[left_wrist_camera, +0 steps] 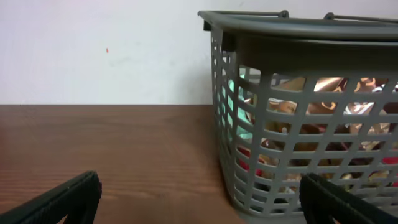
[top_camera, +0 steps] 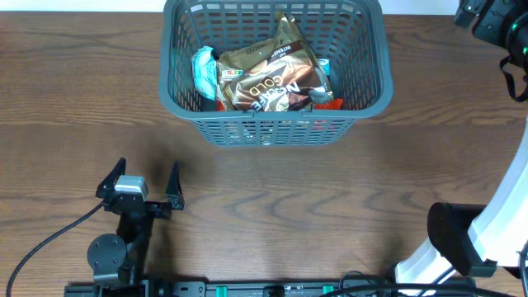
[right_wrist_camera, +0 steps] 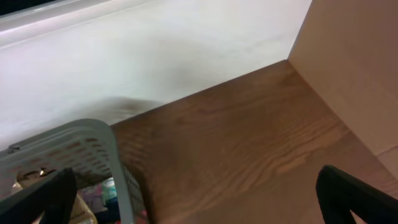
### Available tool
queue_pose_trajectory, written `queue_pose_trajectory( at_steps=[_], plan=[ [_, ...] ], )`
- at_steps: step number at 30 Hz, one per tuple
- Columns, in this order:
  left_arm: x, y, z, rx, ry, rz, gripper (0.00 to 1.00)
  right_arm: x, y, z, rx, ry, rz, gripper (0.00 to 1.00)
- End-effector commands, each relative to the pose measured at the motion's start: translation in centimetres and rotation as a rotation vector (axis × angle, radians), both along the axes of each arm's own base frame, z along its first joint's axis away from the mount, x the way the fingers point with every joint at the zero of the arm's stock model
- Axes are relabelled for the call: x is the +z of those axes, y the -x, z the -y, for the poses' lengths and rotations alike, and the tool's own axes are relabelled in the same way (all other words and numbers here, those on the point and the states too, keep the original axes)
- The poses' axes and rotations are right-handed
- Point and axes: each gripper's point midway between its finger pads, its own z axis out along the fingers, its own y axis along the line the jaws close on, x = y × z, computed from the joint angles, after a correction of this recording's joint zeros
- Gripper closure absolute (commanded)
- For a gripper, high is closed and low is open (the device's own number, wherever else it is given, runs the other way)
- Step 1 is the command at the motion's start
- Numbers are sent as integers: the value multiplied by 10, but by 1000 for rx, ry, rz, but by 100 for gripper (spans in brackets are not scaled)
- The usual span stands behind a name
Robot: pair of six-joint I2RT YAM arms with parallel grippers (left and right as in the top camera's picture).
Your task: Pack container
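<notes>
The container, a dark grey basket (top_camera: 373, 78) with lattice walls, stands at the table's far middle. Inside lie a big brown and gold packet (top_camera: 272, 74), a light teal packet (top_camera: 204, 73) at its left and a red packet (top_camera: 328, 103) at the front right. My left gripper (top_camera: 142, 183) is open and empty, low over the table in front of the container's left side; its wrist view shows the basket (left_wrist_camera: 298, 43) close on the right between the fingertips (left_wrist_camera: 202, 199). My right gripper (right_wrist_camera: 199, 196) is open and empty, raised at the far right, with the basket corner (right_wrist_camera: 93, 140) at lower left.
The brown wooden table (top_camera: 330, 198) runs all around the basket. A tan board or wall (right_wrist_camera: 354, 68) stands at the table's right edge. A white wall (left_wrist_camera: 99, 50) lies behind. The right arm's base (top_camera: 462, 243) sits at the front right corner.
</notes>
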Motion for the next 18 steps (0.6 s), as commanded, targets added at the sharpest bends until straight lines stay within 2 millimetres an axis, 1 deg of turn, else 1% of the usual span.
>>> queue_pose_trajectory(
  at_steps=[1,3,15,18],
  plan=[
    [-2,0,3,-13,5,5,2,6,4,2,-13,-6,21,1],
    [-6,-1,3,-14,5,2,1,6,4,2,-13,-6,21,1],
    [-12,-4,2,-14,4,24,1,6,4,2,-13,-6,21,1],
    [-16,-5,2,-14,5,17,1,6,4,2,-13,-6,21,1]
  ],
)
